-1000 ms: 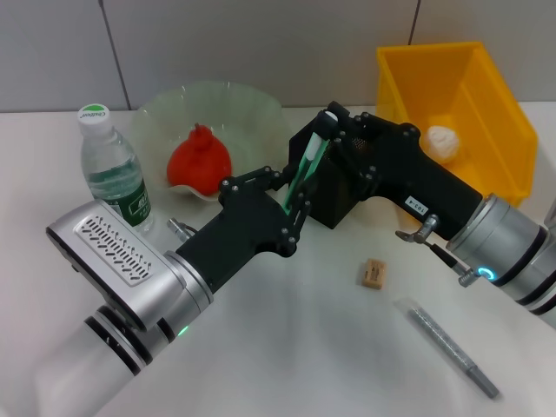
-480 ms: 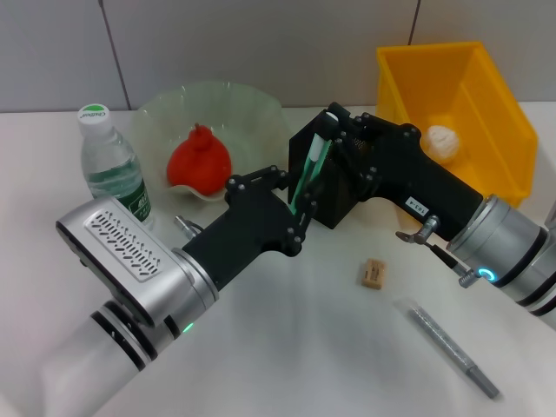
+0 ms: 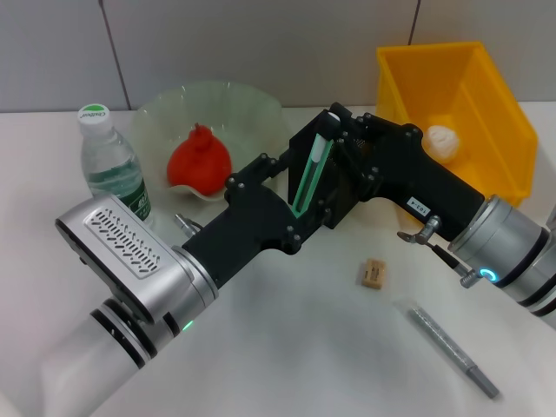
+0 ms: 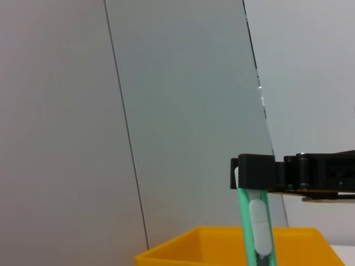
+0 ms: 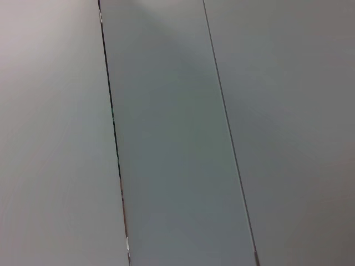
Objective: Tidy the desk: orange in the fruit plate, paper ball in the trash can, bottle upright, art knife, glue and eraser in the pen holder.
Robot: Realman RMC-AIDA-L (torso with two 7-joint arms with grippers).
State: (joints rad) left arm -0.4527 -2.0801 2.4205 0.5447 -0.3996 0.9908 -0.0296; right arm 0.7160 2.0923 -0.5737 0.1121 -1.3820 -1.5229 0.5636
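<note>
The green art knife stands tilted over the black pen holder. My left gripper is opening at its lower end and my right gripper is shut on its upper end. In the left wrist view the knife rises to the right gripper's black fingers. The orange lies in the glass fruit plate. The paper ball lies in the yellow bin. The bottle stands upright at the left. The eraser and a grey glue stick lie on the table.
Both arms cross the middle of the white table. The bin stands at the back right, by the grey wall. The right wrist view shows only wall panels.
My left gripper has turned and shifted slightly right, and the knife's lower end has swung with it, so the knife stands more upright. The right gripper has hardly moved.
</note>
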